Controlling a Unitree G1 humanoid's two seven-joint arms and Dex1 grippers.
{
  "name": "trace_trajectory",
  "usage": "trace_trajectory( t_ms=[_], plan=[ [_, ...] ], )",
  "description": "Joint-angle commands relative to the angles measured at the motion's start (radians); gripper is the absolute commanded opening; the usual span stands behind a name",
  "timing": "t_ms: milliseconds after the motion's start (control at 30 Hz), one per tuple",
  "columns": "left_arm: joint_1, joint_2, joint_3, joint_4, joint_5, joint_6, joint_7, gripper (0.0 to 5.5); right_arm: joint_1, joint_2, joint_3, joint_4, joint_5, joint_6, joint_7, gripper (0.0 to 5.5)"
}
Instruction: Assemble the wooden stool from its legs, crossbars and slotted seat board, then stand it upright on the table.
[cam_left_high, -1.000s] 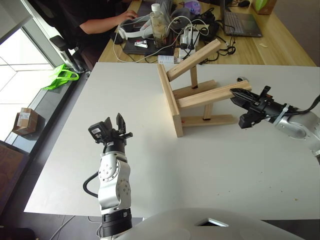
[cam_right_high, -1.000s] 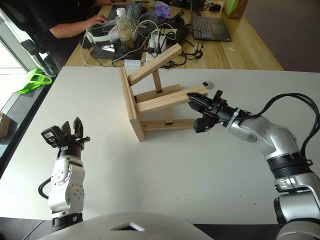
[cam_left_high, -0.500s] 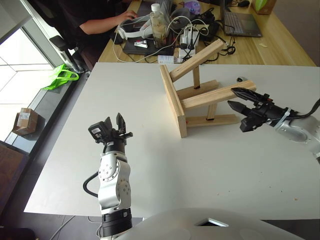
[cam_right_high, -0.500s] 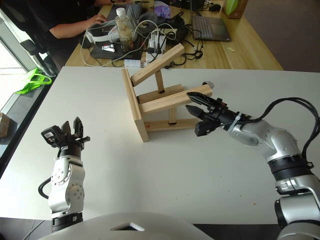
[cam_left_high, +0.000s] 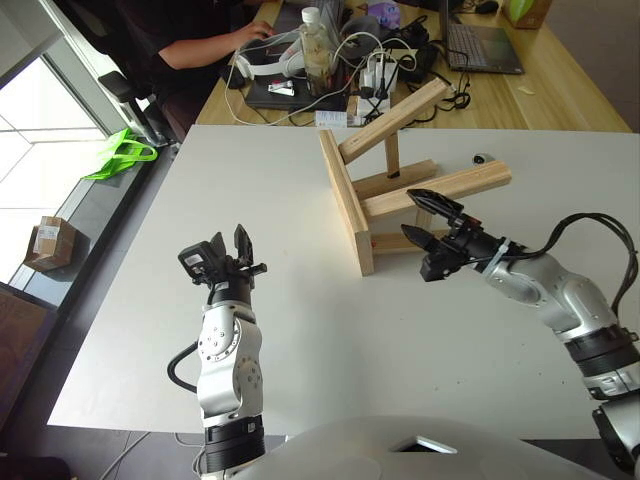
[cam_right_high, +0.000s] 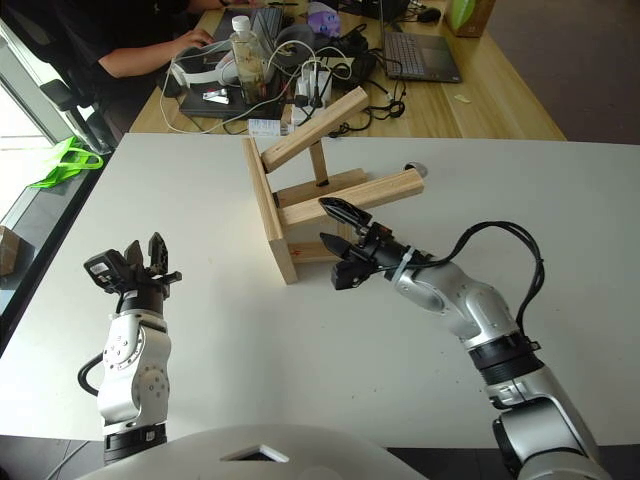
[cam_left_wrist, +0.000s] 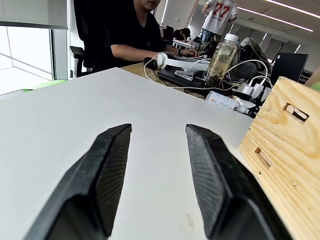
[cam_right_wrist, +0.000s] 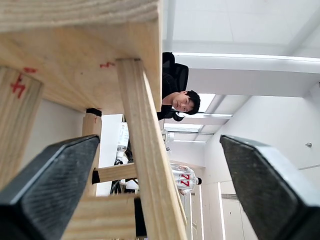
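The wooden stool lies on its side on the white table (cam_left_high: 300, 350). Its slotted seat board (cam_left_high: 345, 200) stands on edge, and the legs (cam_left_high: 450, 187) point to the right, joined by crossbars (cam_left_high: 391, 155). My right gripper (cam_left_high: 424, 220) is open among the lower legs, close to the seat board's underside. In the right wrist view its fingers (cam_right_wrist: 45, 195) spread wide around one leg (cam_right_wrist: 147, 165) without touching it. My left gripper (cam_left_high: 228, 262) stands open and empty near the table's front left, fingers level and pointing to the back. The left wrist view has the seat board (cam_left_wrist: 280, 150) beyond its fingertips (cam_left_wrist: 112, 170).
A wooden desk (cam_left_high: 560, 95) behind the table carries a bottle (cam_left_high: 316, 48), cables and laptops, with a person seated there. A small round metal part (cam_left_high: 480, 157) lies on the table by the leg ends. The table's front and left offer bare surface.
My right gripper has left the leg ends and moved left along the stool to sit near the seat board. The stool shifted slightly to the right. The left arm has kept still.
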Motion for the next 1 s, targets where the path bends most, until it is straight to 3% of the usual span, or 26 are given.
trace_trajectory(
  t_ms=[33,267,567,1000],
  plan=[
    [-0.003,0.001,-0.005,-0.005,0.001,0.016,0.002,2.03,-0.048,0.050,0.018,0.004,-0.055,0.082,0.016,4.45],
    [0.003,-0.001,-0.008,-0.013,0.001,0.020,0.003,2.03,-0.088,0.113,0.066,0.032,-0.111,0.173,0.039,4.45],
    [0.011,-0.011,-0.013,-0.018,0.002,0.016,0.012,2.03,-0.113,0.094,0.134,0.033,-0.185,0.185,0.076,3.06],
    [0.013,-0.015,-0.016,-0.018,0.003,0.009,0.017,2.03,-0.188,0.090,0.138,0.105,-0.212,0.204,0.026,1.08]
  ],
)
